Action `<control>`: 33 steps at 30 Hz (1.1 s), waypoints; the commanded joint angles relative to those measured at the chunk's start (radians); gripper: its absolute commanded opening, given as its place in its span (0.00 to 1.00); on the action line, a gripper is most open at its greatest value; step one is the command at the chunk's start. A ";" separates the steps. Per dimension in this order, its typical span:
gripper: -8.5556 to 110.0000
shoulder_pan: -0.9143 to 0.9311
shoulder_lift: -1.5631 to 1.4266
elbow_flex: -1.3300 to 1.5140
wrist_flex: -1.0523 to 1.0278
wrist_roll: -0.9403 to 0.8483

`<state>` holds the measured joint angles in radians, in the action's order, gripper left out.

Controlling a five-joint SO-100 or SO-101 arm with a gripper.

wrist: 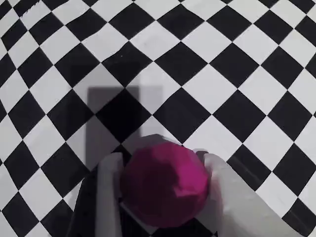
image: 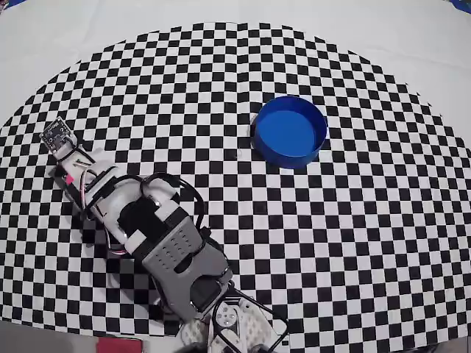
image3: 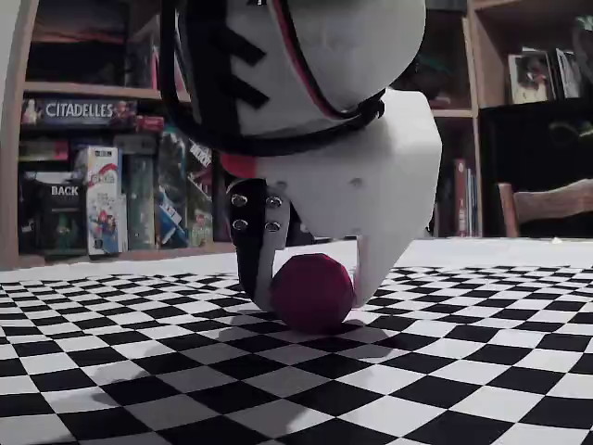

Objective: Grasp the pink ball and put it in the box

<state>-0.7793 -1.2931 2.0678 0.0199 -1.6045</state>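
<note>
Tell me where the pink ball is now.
The pink ball sits between the two fingers of the claw, low in the wrist view; in the fixed view it rests on the checkered cloth.

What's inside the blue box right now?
Nothing visible: the overhead view shows only the blue box's bare floor. The near inner wall is hidden by its rim. The pink ball sits between the gripper's fingers on the checkered mat.

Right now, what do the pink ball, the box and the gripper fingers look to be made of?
Pink ball: matte and faintly faceted, no shine; possibly foam or printed plastic.
Box: smooth, uniformly bright blue with a thin low wall; probably plastic.
Gripper fingers: white, matte, rigid, with screws showing; likely printed plastic.
</note>
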 commanded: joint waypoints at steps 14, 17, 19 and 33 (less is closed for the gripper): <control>0.07 0.002 -0.195 0.081 -0.002 0.000; 0.07 0.005 -0.229 0.106 -0.002 0.000; 0.07 0.005 -0.253 0.124 -0.002 0.000; 0.07 0.014 -0.479 0.287 -0.002 -0.003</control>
<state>-0.7762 -1.6904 2.3439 0.0199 -1.6045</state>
